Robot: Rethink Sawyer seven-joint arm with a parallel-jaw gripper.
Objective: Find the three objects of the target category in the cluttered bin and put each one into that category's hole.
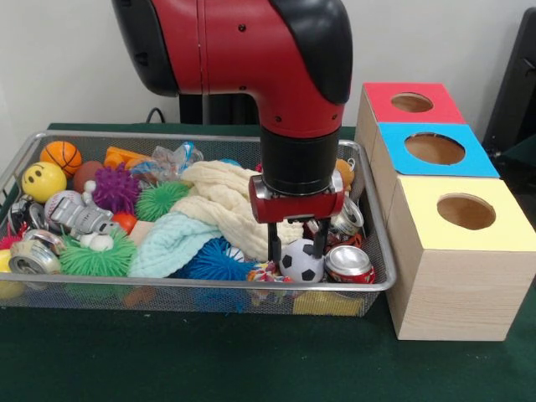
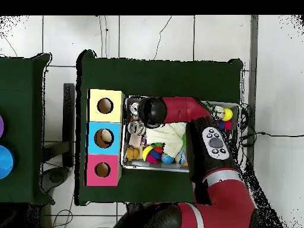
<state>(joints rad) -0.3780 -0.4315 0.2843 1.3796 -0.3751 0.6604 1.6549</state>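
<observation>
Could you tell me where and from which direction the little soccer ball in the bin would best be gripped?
Probably straight from above, across its widest middle. The soccer ball is round and lies at the bin's front wire wall, with a red can close beside it, so a sideways approach looks blocked. The gripper hangs over it, fingers open and astride its top.

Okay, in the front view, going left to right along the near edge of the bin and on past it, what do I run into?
Silver can → green spiky ball → blue spiky ball → soccer ball between the gripper fingers → red can → yellow-topped box.
</observation>
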